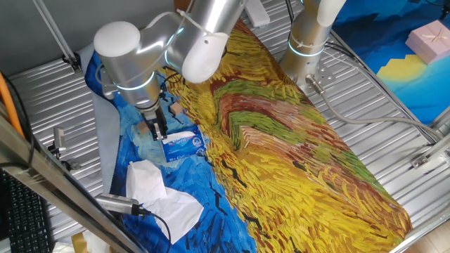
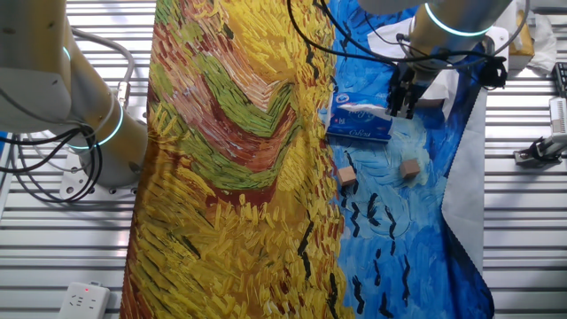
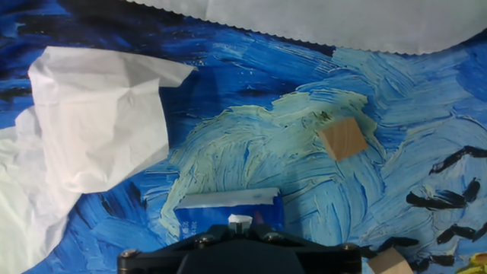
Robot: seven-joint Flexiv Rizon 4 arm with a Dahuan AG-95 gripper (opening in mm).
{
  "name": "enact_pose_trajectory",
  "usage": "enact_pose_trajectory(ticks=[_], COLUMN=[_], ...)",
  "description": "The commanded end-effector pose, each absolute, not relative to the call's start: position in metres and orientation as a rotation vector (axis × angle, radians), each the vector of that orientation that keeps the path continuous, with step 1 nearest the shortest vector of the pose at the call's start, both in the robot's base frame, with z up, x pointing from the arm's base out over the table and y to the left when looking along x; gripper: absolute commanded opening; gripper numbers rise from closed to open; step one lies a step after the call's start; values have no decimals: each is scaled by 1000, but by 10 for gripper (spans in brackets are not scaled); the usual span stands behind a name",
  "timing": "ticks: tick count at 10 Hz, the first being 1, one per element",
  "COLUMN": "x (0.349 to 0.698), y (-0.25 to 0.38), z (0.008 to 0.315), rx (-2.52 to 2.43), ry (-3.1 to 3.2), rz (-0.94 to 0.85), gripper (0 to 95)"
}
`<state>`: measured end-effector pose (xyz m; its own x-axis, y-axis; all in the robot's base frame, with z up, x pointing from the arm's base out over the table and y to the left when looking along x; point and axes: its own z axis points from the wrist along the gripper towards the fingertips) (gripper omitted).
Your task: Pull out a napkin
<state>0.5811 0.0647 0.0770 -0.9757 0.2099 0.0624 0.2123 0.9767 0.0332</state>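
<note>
Napkin (image 3: 240, 221) shows only as a small white tip poking from the top slot of the tissue pack (image 1: 184, 144), which lies flat on the blue part of the painted cloth (image 1: 295, 140) covering the desk (image 1: 49, 91). A bigger crumpled tissue wad (image 1: 158, 190) rests near the pack, apart from it. Two small wooden cubes (image 2: 409, 168) sit beside the pack. The pincer (image 1: 157, 131) hangs just over the pack's slot; whether its fingers pinch the napkin, I cannot tell.
</note>
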Motion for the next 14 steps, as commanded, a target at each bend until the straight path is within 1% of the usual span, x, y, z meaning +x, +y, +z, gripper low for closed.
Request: enact_pose_trajectory(ticks=[1, 3, 4, 5, 7, 10, 14], x=[580, 581, 582, 582, 582, 581, 580], y=[65, 64, 63, 63, 62, 60, 56], z=[77, 81, 94, 100, 106, 128, 146], rx=[-323, -301, -301, -305, -310, -298, -282], ry=[-3064, -3072, -3069, -3066, -3065, -3060, -3055], rz=[-60, -19, -21, -21, -22, -28, -33], gripper=[0, 0, 0, 0, 0, 0, 0])
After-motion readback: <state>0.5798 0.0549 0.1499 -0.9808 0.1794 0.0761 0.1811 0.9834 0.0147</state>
